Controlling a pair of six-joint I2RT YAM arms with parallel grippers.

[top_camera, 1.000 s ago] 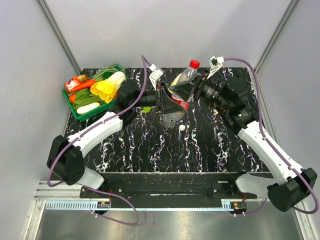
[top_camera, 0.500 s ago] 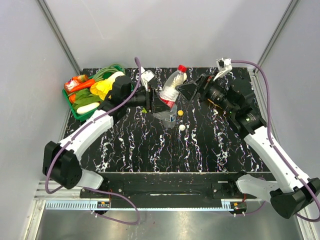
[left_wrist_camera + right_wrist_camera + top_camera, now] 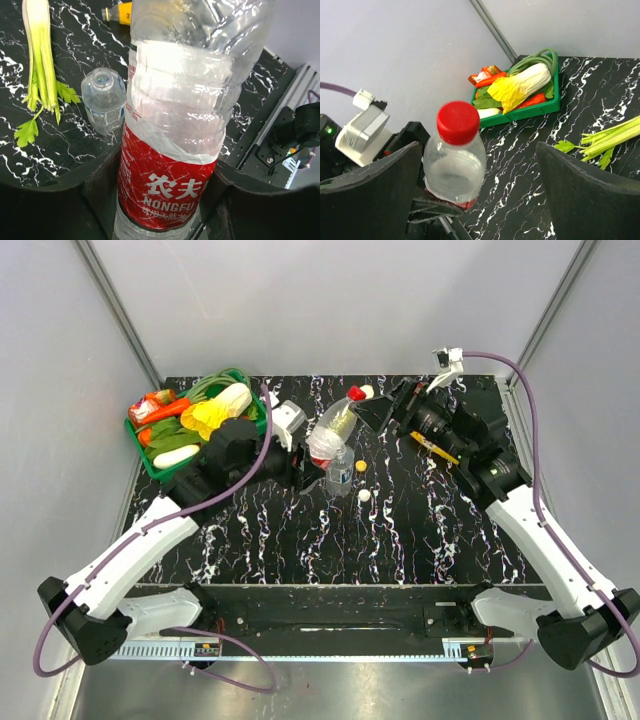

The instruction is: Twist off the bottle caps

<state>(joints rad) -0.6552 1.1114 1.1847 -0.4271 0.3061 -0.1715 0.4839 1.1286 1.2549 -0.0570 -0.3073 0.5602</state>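
My left gripper (image 3: 312,455) (image 3: 167,182) is shut on the red-label bottle (image 3: 330,432) (image 3: 175,125), its fingers clamping the label band. The bottle leans toward the far right and its red cap (image 3: 356,393) (image 3: 458,121) is on. My right gripper (image 3: 386,408) (image 3: 480,195) stands open, with the cap and neck between its wide-apart fingers, touching neither. A small clear bottle with a pale blue label (image 3: 340,472) (image 3: 103,100) stands uncapped beside the held one. The orange-yellow bottle (image 3: 434,445) (image 3: 121,12) lies under the right arm.
A green basket (image 3: 160,468) (image 3: 520,114) of vegetables sits at the far left. Celery (image 3: 42,65) (image 3: 615,135) lies on the black marbled table. A white cap (image 3: 365,496) and a yellow cap (image 3: 360,466) lie loose near the small bottle.
The right gripper has opened wide and let go of the red-label bottle. The left arm has carried the bottle leftward and nearer, to beside the small bottle.
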